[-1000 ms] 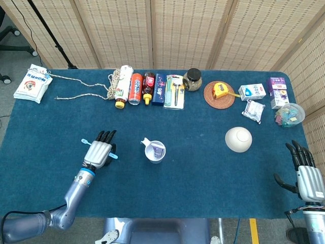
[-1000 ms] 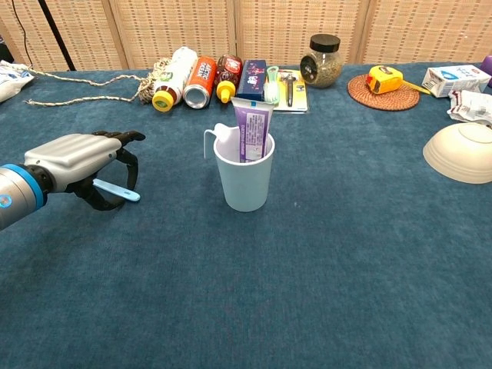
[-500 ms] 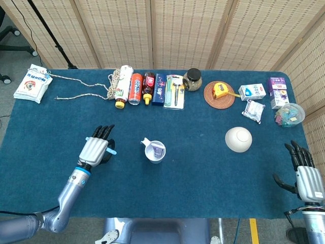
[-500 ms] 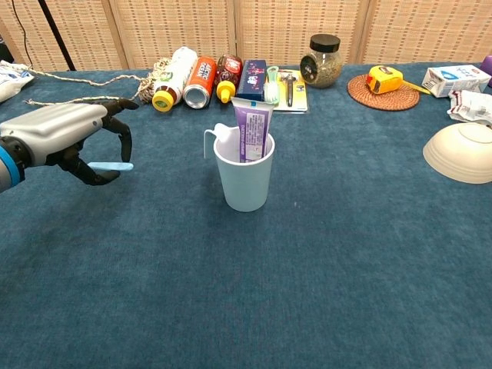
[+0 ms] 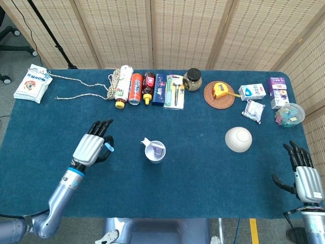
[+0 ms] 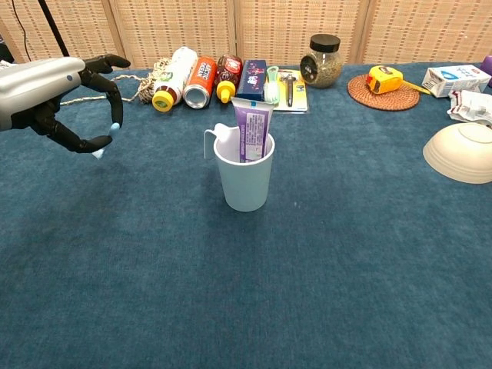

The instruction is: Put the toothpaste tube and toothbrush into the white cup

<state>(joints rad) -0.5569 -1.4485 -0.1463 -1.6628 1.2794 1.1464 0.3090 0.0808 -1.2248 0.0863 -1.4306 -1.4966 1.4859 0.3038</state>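
Note:
The white cup [image 5: 155, 152] [image 6: 245, 178] stands mid-table with the purple toothpaste tube [image 6: 251, 129] [image 5: 159, 150] upright inside it. My left hand [image 5: 93, 146] [image 6: 58, 98] hovers above the table to the cup's left and pinches the light-blue toothbrush [image 5: 108, 147] [image 6: 111, 136] between thumb and a finger; only a short end of the brush shows. My right hand [image 5: 303, 173] hovers at the table's right front edge, fingers spread, holding nothing.
Along the far edge lie a rope [image 5: 81, 87], bottles and cans [image 5: 134, 88], a blue box [image 5: 159, 89], a packaged toothbrush [image 5: 174, 91], a jar [image 5: 193, 79] and a tape measure [image 5: 221, 90] on a mat. An upturned white bowl [image 5: 238, 139] sits right of the cup.
My left hand has lifted off the table with the toothbrush, and the brush now points more end-on. The right hand has barely moved.

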